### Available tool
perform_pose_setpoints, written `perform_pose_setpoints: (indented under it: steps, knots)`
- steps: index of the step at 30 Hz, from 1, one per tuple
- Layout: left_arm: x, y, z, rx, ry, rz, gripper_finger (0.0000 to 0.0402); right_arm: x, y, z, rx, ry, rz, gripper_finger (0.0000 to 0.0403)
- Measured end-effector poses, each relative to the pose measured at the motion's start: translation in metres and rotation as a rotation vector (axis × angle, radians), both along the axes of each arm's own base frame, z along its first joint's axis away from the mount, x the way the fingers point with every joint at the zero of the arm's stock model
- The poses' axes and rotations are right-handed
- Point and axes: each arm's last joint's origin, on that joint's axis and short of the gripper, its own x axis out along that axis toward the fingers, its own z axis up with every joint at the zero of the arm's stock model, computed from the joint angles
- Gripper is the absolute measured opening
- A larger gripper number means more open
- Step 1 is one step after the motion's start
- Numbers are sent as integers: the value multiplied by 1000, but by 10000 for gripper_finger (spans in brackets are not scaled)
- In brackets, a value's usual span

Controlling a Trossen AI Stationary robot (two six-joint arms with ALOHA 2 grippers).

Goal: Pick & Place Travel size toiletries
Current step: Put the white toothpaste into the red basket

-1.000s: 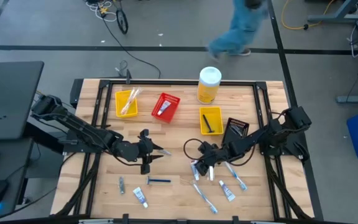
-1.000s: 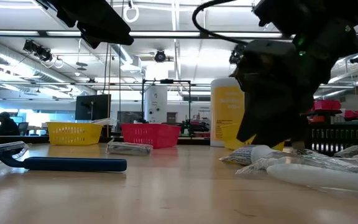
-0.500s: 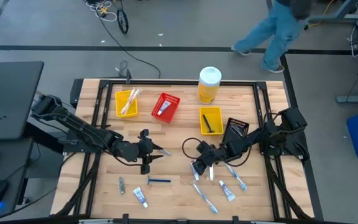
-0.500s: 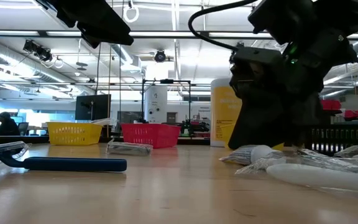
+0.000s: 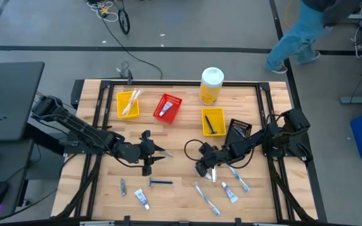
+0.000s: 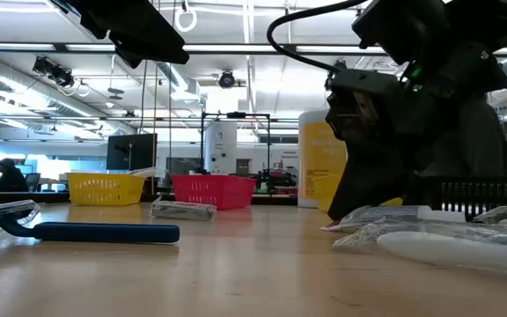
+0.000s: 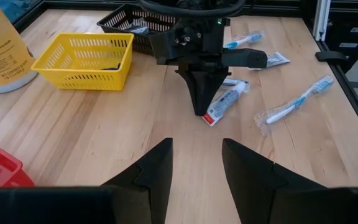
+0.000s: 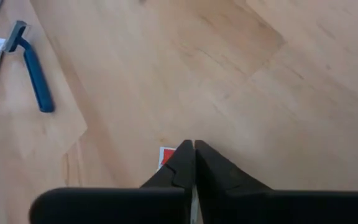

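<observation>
**Tally on the tabletop**

Four bins stand toward the far side of the tabletop (image 5: 93,125): two yellow ones (image 5: 127,103) (image 5: 213,121), one red (image 5: 167,108) and one black (image 5: 239,130). One big yellow bottle (image 5: 211,86) with a white cap stands beside them.

Loose items, counted from the high view: one blue-handled razor (image 5: 161,182), about three small toothpaste tubes (image 5: 142,199) (image 5: 230,193) (image 7: 227,99), roughly two wrapped toothbrushes (image 5: 207,199) (image 5: 238,177) and one small dark packet (image 5: 122,186) (the cluster under the right arm overlaps, so those counts are approximate). What the bins hold is not counted here.

Two arms, two fingers each.
</observation>
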Motion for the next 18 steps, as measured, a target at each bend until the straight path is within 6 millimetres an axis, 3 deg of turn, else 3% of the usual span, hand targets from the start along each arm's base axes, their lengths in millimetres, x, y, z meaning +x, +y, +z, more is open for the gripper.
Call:
perform_pose_setpoints:
  steps: [8,18]
  knots:
    - [0,0,0,-1,0,1,149,4,0,9,-31,-77,48,3]
    - [0,3,1,-114,-51,176,149,18,-26,65,-244,-424,105,1]
